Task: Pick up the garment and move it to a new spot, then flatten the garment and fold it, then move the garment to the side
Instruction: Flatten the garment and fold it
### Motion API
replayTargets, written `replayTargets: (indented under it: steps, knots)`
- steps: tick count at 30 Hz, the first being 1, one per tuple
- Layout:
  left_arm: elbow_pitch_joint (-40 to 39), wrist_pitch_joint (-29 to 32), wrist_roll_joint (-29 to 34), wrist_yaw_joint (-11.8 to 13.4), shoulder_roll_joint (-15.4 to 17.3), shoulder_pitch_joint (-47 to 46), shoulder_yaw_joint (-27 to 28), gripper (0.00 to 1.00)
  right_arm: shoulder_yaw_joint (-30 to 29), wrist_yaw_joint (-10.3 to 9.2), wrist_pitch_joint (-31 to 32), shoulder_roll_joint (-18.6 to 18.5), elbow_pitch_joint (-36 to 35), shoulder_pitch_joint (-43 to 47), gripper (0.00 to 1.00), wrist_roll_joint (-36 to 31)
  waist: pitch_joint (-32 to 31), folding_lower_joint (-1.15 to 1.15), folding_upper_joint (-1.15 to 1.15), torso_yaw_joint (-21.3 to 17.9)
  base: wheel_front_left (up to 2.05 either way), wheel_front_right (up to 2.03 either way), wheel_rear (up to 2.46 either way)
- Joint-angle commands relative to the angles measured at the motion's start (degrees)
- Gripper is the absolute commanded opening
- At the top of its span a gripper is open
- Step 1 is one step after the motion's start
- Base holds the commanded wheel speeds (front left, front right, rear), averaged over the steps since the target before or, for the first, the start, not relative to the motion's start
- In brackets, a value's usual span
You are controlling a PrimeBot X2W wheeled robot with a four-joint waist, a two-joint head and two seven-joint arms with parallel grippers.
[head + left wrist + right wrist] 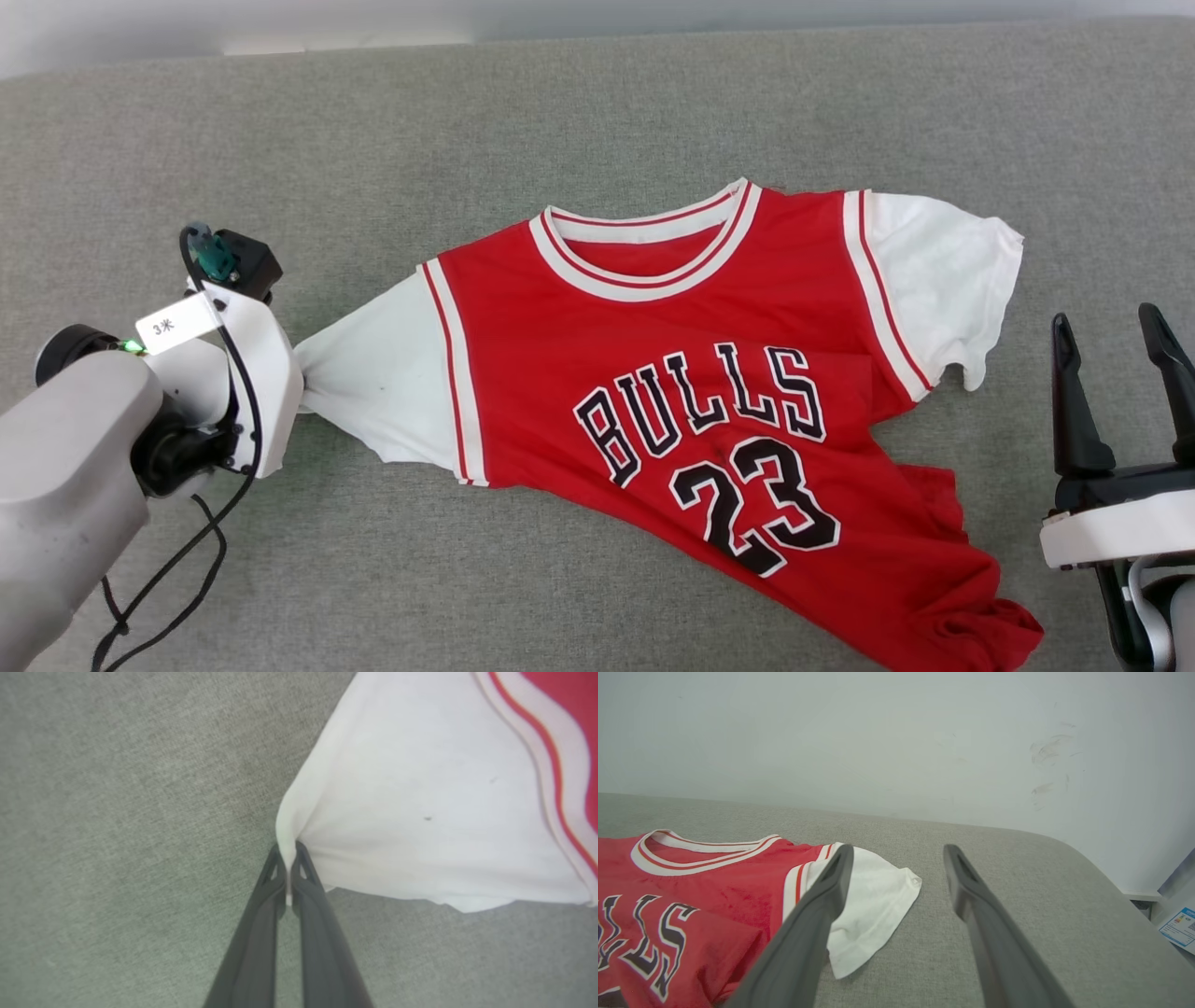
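Head view: the red jersey shirt with white short sleeves and a black "23" [709, 373] is lying front-up on the grey fabric-covered counter [560, 112], hem kinda rumpled. My left end effector [297, 390] is at the tip of one white sleeve. The right end effector [1106, 322] is just beside the shirt's far side.

Left wrist view: it's clenched on that sleeve's edge.

Right wrist view: fingers spread, holding nothing.

Left gripper [286, 851] – fingers pinched together on the garment [420, 812] – wrist angled inward; right gripper [1106, 322] level, fingers spread.
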Motion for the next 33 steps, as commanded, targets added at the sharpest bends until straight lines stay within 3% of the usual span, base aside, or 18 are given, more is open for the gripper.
replayTargets:
  steps: [1, 10, 17, 27, 30, 31, 32, 33]
  knots:
    - [0.5, -0.5, 0.1, 0.4, -0.5, 1.5, -0.1, 1.00, -0.2, -0.04, -0.1, -0.3, 0.2, 0.8, 1.00, -0.2, -0.4, 0.00, 0.00, 0.2, 0.00, 0.00, 0.00]
    - [1.3, -1.6, -0.9, -0.6, -0.9, -4.7, 2.9, 1.00, 0.1, -0.04, -0.1, -0.3, 0.5, 1.2, 1.00, -0.7, -2.4, 0.00, 0.00, 1.0, 0.00, 0.00, 0.00]
    - [0.9, 6.8, -2.5, -1.5, 0.1, -8.1, 2.1, 1.00, 1.3, -0.04, -0.1, 0.2, 0.2, 0.4, 1.00, -0.6, -1.6, 0.00, 0.00, -0.3, 0.00, 0.00, 0.00]
    - [3.3, 10.8, -4.6, -0.3, -0.7, -3.6, -0.1, 1.00, 1.9, -0.04, -0.1, 0.4, 0.1, -1.8, 1.00, -0.3, 1.5, 0.00, 0.00, -3.1, 0.00, 0.00, 0.00]
    - [4.0, 10.9, -4.5, -1.0, -1.3, -1.8, -1.2, 1.00, 2.0, -0.04, -0.1, 0.1, 0.3, -2.4, 1.00, -0.5, 1.7, 0.00, 0.00, -3.4, 0.00, 0.00, 0.00]
    - [4.2, 10.5, -5.0, -1.2, -1.5, -1.4, -1.1, 0.40, 2.2, -0.04, -0.1, -0.1, 0.3, -2.9, 1.00, -0.7, 1.7, 0.00, 0.00, -3.6, 0.00, 0.00, 0.00]
    - [4.4, 10.4, -5.4, -1.5, -1.9, -0.9, -1.0, 0.00, 2.2, -0.04, -0.1, -0.1, 0.4, -3.2, 1.00, -0.8, 1.5, 0.00, 0.00, -3.5, 0.00, 0.00, 0.00]
    - [4.6, 10.3, -5.4, -1.6, -1.9, -0.6, -1.1, 0.00, 2.2, -0.04, -0.1, -0.3, 0.6, -3.4, 1.00, -0.9, 1.2, 0.00, 0.00, -3.4, 0.00, 0.00, 0.00]
